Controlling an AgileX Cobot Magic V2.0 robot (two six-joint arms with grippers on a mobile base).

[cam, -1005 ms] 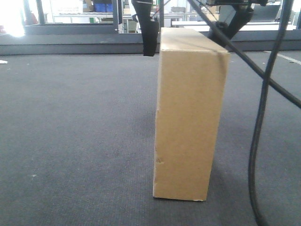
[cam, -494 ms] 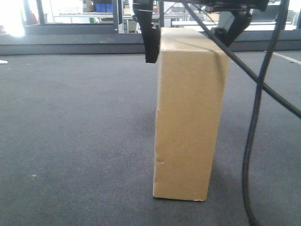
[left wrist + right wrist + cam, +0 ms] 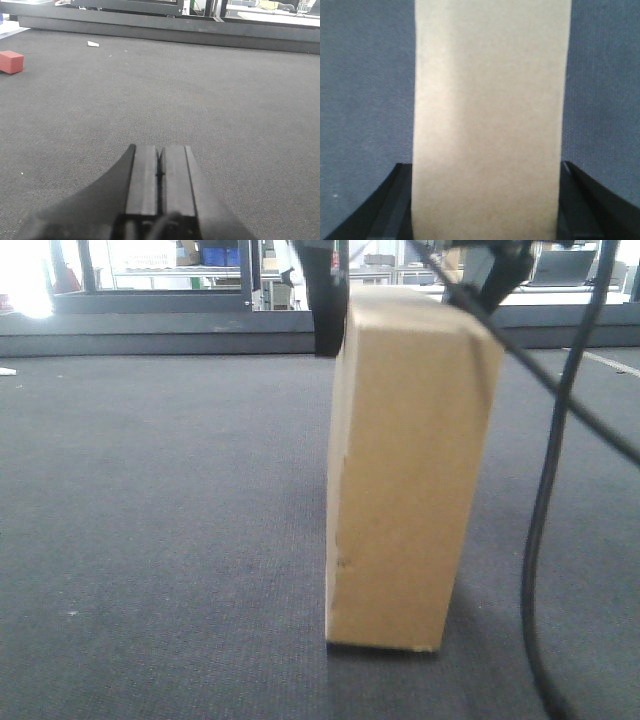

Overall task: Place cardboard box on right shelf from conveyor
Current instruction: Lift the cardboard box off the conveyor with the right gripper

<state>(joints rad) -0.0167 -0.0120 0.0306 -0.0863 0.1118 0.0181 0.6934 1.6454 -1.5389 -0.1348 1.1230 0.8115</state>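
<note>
My right gripper (image 3: 485,169) was clamped on the box (image 3: 405,470), its jaws flat against the two sides near the top. The box hung upright below it, its foot at the conveyor (image 3: 225,100). My left gripper (image 3: 160,150) was pressed closed and empty over the belt, with a red block (image 3: 11,61) far ahead to its left.

We see soft, even daylight in the front view, with one blown-out bright patch (image 3: 25,280) at the top left (no detail survives in it). The cardboard box (image 3: 405,470) looks smeared, with soft edges, and throws a dim shadow on the conveyor (image 3: 150,540) at its foot. In the right wrist view the box is out of focus and the belt looks bluish. The left wrist view shows the belt's weave crisply, while the near left gripper (image 3: 160,150) is dark and softer.
</note>
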